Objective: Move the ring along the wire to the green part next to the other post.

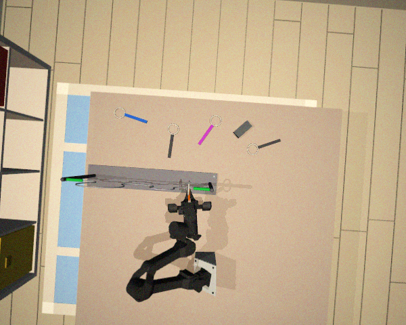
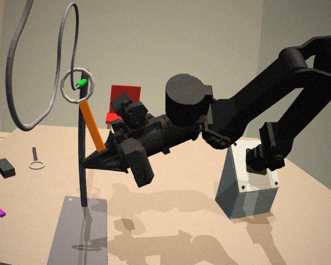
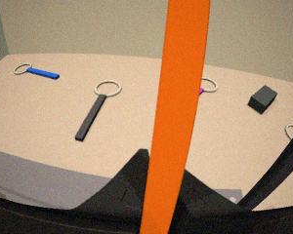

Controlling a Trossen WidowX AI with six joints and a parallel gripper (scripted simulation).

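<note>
My gripper point(image 1: 188, 191) point(image 2: 85, 164) point(image 3: 148, 158) is shut on the orange handle point(image 1: 189, 198) point(image 2: 92, 125) point(image 3: 180, 93), which slants up from the fingers. The pale ring point(image 1: 188, 184) point(image 2: 92, 84) stands at its top, around the wire, just left of the right green part point(image 1: 201, 189) point(image 2: 81, 83) in the top view. In the exterior view the wire passes inside the ring's outline; no contact is plain. The grey wire point(image 2: 8, 71) bends in loops towards the left green part point(image 1: 73, 179) by the far post point(image 1: 87, 175). The near post point(image 1: 211, 185) point(image 2: 82, 128) stands beside the right green part.
A grey base plate point(image 1: 101, 169) point(image 2: 63, 242) lies under the wire. Beyond it lie blue point(image 1: 136, 118) point(image 3: 43, 73), magenta point(image 1: 206, 135) and dark point(image 1: 170, 145) point(image 3: 91, 117) handles with rings, and a dark block point(image 1: 242, 128) point(image 2: 5, 167) point(image 3: 263, 99). Shelves point(image 1: 41, 147) stand at the left.
</note>
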